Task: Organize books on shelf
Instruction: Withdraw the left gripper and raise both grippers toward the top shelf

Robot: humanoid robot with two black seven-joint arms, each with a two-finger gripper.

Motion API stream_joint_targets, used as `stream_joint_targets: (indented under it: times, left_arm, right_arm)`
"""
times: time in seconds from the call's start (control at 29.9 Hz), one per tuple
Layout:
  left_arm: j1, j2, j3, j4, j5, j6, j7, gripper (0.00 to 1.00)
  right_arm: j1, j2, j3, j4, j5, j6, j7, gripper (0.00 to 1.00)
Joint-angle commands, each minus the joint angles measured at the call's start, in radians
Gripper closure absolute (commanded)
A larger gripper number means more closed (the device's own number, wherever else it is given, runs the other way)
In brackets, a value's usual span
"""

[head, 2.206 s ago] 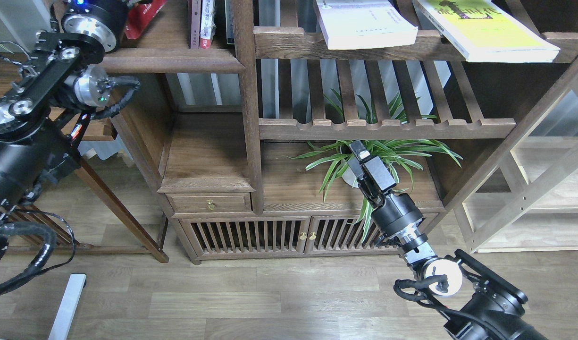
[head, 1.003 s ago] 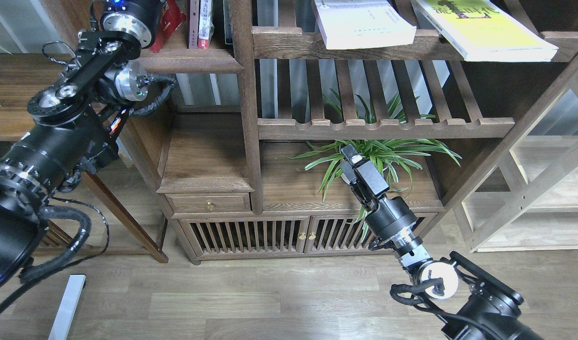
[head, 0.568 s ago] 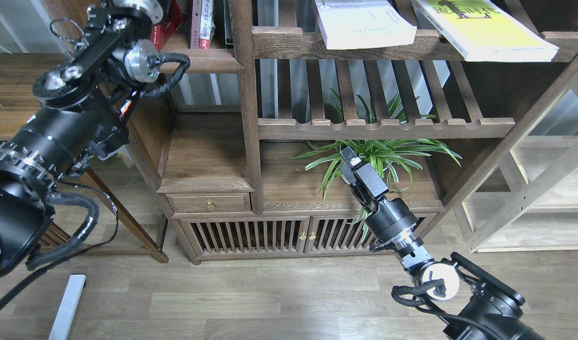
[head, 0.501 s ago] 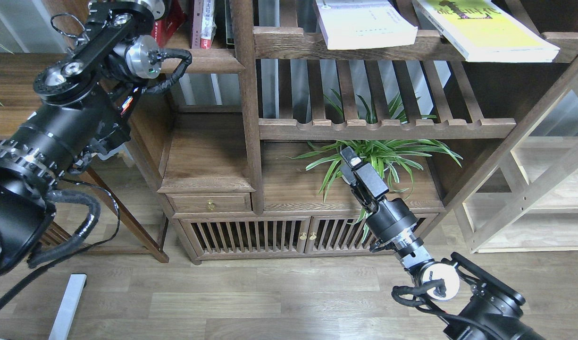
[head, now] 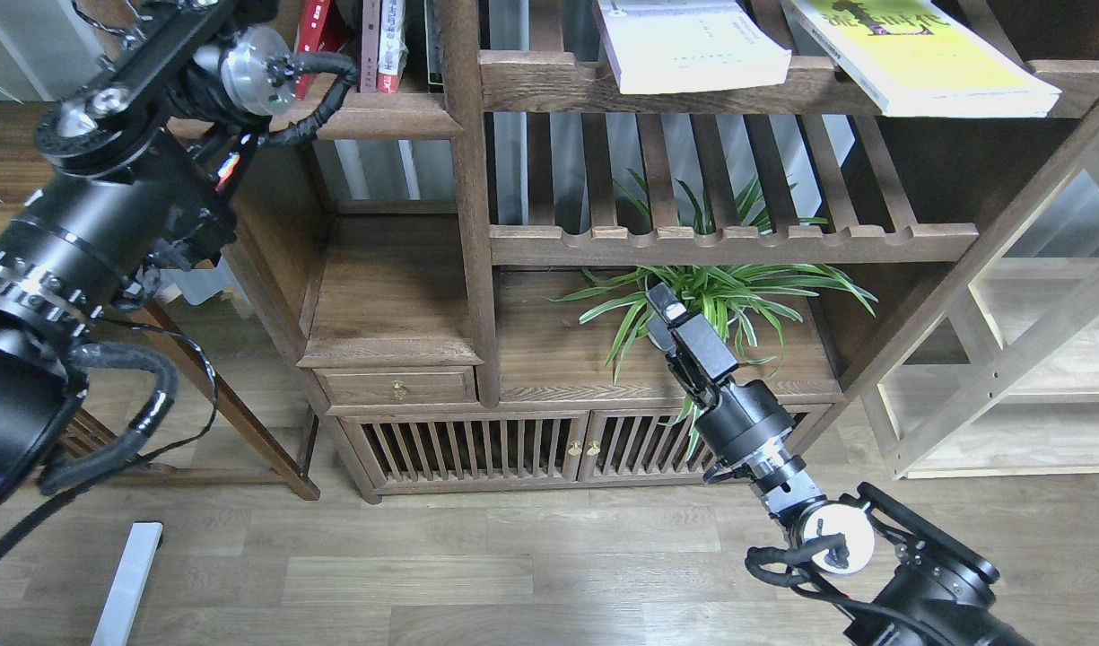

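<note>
Since a moment ago the left arm has swung the red book (head: 314, 31) upright on the shelf (head: 383, 115); its gripper is out of frame. White book (head: 693, 49) next. Right gripper (head: 664, 309) idles by the spider plant (head: 719, 296), finger gap unreadable.

The shelf (head: 388, 115) is dark-brown wood, matt, with open grain. The white book (head: 693, 49) and the yellow-green book (head: 926, 58) have smooth paper covers. Both arms are black, semi-gloss, with bright brushed-metal joint caps. The floor (head: 513, 565) is matt wood-look planking.
</note>
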Motion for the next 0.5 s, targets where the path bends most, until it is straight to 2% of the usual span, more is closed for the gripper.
stream_joint_targets:
  times: [0.0,0.1,0.23,0.47]
  left_arm:
    - [-0.007,0.026,-0.023,-0.011,-0.005,0.001,0.000,0.38]
    - [-0.007,0.058,-0.033,-0.055,-0.008,0.004,0.012,0.32]
    - [0.002,0.097,-0.032,-0.143,-0.009,0.040,0.072,0.24]
    - [0.015,0.118,-0.014,-0.218,-0.017,0.039,0.079,0.09]
  right_arm:
    - [0.000,-0.002,0.000,0.000,0.000,0.000,0.000,0.05]
    - [0.001,-0.001,0.000,0.000,-0.002,0.000,0.000,0.05]
    - [0.011,0.001,0.000,-0.003,-0.006,0.000,0.000,0.05]
    - [0.055,0.018,0.005,-0.020,-0.008,0.000,0.002,0.05]
